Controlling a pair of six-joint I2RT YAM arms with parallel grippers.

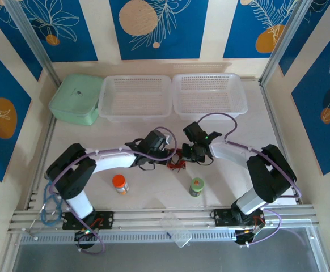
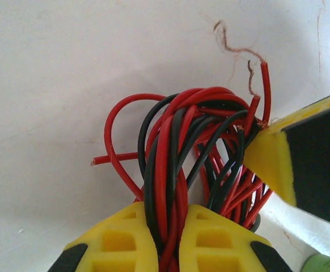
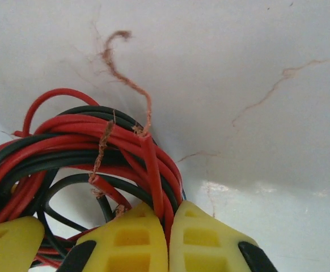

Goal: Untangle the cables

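The left gripper [image 2: 166,229] and the right gripper [image 3: 168,229] each clamp the red and black cables [image 2: 176,130]. Along the far edge, a closed green box [image 1: 76,100], a clear basket [image 1: 135,97] and a second basket [image 1: 209,95] stand in a row.

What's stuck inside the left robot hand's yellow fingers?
Red and black cables, pinched in the left gripper. Where they run lower down is hidden by its yellow fingers.

Open bench [image 1: 153,190] between orange-lid jar [image 1: 119,183] and green jar [image 1: 196,186]; green jar close by cables [image 1: 176,162]. Baskets [image 1: 135,97] and box [image 1: 76,100] wall the far side. My right fingers [image 2: 270,161] crowd my left fingers [image 2: 125,238].
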